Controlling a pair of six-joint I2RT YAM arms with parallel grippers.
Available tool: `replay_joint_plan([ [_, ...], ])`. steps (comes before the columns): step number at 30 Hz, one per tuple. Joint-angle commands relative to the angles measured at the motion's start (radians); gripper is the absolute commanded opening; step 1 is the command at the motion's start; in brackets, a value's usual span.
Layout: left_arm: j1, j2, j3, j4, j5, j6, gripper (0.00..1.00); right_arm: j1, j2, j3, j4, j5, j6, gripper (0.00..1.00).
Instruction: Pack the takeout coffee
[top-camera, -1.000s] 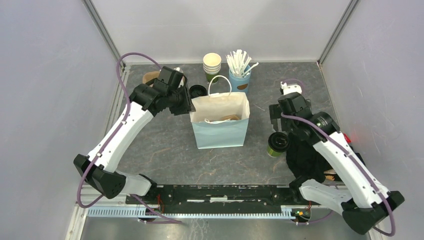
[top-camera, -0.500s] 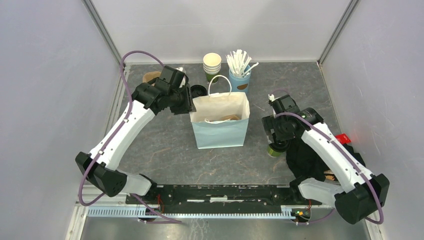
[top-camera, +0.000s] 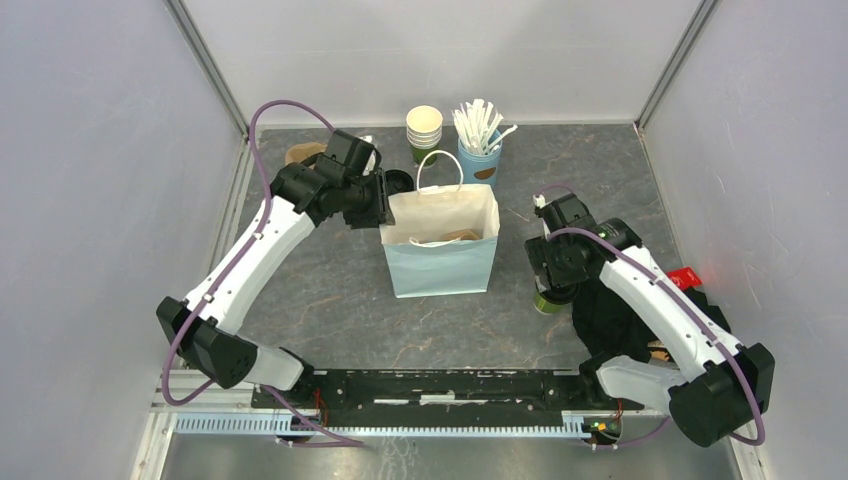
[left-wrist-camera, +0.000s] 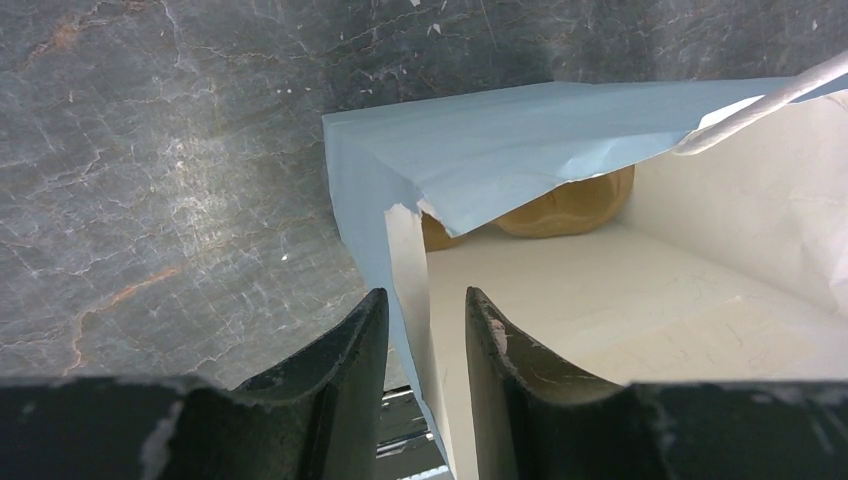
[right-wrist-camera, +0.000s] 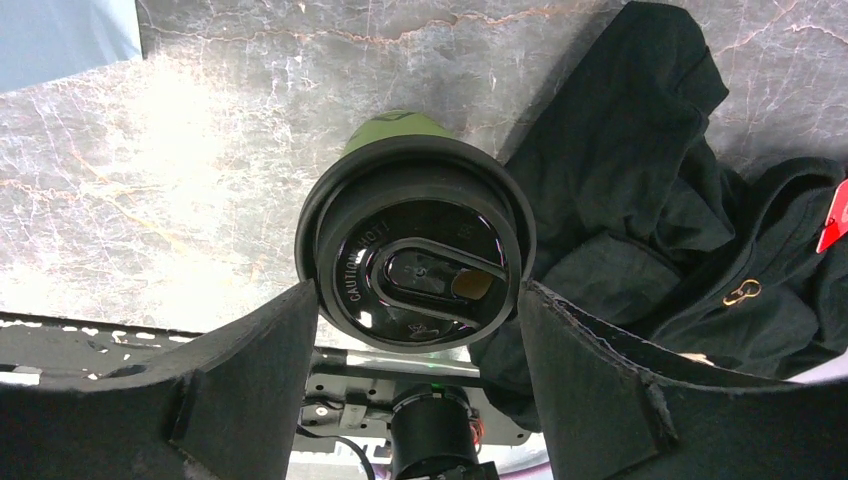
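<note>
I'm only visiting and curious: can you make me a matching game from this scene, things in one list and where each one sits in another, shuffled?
Things
1. small green paper cup with round black lid
2. pale blue paper bag with white handles
3. crumpled black cloth
4. blue tub of white sticks

Places
A. at the back, beside the stacked cream-rimmed cups
B. in the middle, standing open
C. between the fingers of the right gripper
D. heaped at the near right

Pairs: 1-C, 2-B, 3-D, 4-A
</note>
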Motion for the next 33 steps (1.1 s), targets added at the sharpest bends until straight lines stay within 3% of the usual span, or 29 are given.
replay_joint_plan([
  [1, 0.0, 0.009, 0.052, 0.014, 0.013, 0.064, 0.42, -0.002, -0.002, -0.012, 0.045, 0.002, -0.004, 0.79],
  [20, 0.0, 0.015, 0.079, -0.008, 0.001, 0.078, 0.42, -0.004, 0.004, -0.046, 0.079, 0.019, -0.014, 0.82],
  [23, 0.0, 0.019, 0.084, -0.014, -0.002, 0.078, 0.42, -0.004, 0.001, -0.044, 0.08, 0.017, -0.016, 0.8],
  [27, 0.0, 0.023, 0.098, -0.035, -0.007, 0.075, 0.52, -0.003, -0.012, -0.033, 0.079, 0.019, -0.023, 0.72],
  [33, 0.0, 0.024, 0.117, -0.06, -0.052, 0.059, 0.52, -0.005, -0.034, 0.001, 0.077, 0.015, -0.072, 0.61],
])
